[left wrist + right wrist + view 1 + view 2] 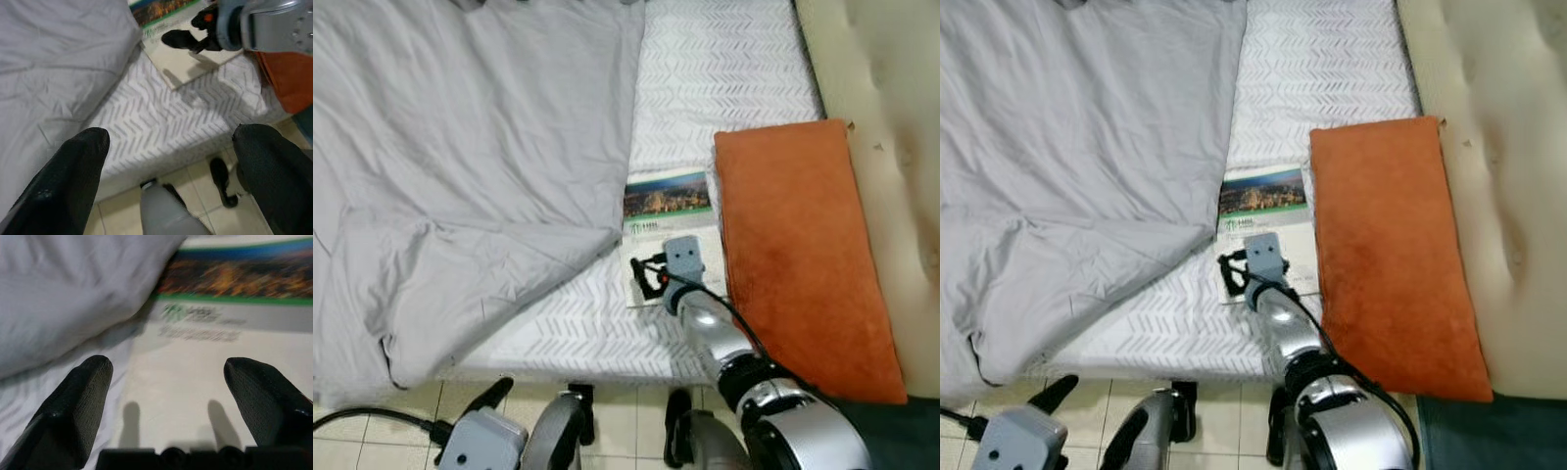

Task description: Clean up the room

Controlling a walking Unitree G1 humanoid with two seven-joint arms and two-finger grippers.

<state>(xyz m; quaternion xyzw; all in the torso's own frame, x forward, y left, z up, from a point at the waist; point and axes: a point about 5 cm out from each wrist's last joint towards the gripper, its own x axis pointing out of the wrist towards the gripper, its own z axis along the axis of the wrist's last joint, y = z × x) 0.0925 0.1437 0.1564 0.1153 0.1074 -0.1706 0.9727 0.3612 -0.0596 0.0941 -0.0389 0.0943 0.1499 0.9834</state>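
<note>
Booklet: one booklet (668, 231) lies flat on the bed (724, 69), between the grey duvet (460, 157) edge and one orange cushion (798, 245).
Right gripper: the right gripper (651, 276) sits over the booklet's near edge, fingers (73, 406) spread.
Left gripper: the left gripper (168, 161), fingers apart, hangs low by the bed's foot edge over tiled floor (626, 416).

Both eye views look steeply down from the head onto the bed (724, 59), sharing the booklet (668, 211), the orange cushion (798, 245) and the grey blanket (1067, 147). The left wrist view looks from low over the floor (205, 196) toward the bed's edge and the same booklet. The right wrist view sits very close above the booklet, facing its printed cover.
</note>
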